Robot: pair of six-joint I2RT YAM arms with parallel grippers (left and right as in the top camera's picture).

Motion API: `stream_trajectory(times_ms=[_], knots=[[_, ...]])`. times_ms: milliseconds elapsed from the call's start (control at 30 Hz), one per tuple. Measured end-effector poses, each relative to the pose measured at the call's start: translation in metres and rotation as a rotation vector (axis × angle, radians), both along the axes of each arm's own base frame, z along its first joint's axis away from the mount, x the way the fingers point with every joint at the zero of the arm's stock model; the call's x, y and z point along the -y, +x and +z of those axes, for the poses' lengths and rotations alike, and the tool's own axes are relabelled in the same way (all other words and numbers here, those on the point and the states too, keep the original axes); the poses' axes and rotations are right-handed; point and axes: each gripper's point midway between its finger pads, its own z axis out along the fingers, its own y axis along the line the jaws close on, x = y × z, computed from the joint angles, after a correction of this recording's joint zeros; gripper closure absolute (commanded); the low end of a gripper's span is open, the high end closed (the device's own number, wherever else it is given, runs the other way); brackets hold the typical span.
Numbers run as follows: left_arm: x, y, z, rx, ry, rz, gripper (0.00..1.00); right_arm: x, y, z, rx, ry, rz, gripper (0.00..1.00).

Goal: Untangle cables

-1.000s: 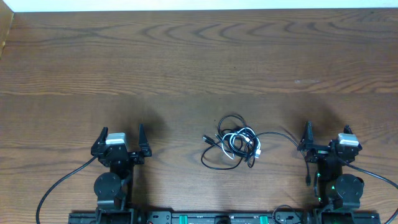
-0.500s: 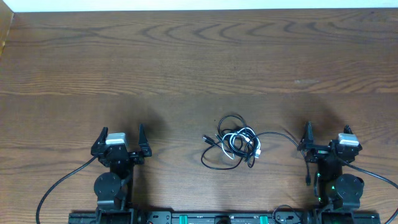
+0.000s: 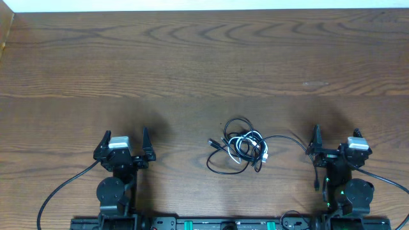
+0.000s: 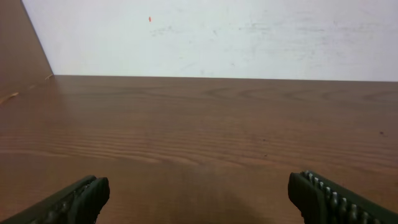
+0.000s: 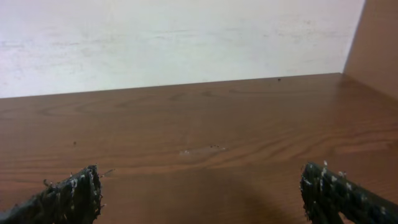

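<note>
Black and white cables [image 3: 241,148]; dark brown, wood-grained table [image 3: 192,64].

I see a dark wood-grain worktop [image 3: 192,64] filling my overhead view. A scuffed white wall [image 4: 217,37] borders it at twelve o'clock. A brown left board [image 4: 25,56] stands at nine o'clock, a brown right board [image 5: 380,43] at three.

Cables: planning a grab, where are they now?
Overhead view: the cables lie bunched on the table between left pincer and right pincer, nearer the right.
</note>
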Motion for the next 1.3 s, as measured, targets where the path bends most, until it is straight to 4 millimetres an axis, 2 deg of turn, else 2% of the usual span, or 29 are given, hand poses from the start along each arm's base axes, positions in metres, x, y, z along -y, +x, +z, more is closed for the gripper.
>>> stream_trajectory(times_ms=[1033,1300], knots=[[0.001,0.0,0.0,0.002,-0.046,0.0,0.03,0.0,0.0,0.0,0.0,0.0,0.0,0.01],[0.008,-0.011,-0.01,-0.119,-0.122,-0.026,0.03,0.0,0.0,0.0,0.0,0.0,0.0,0.01]])
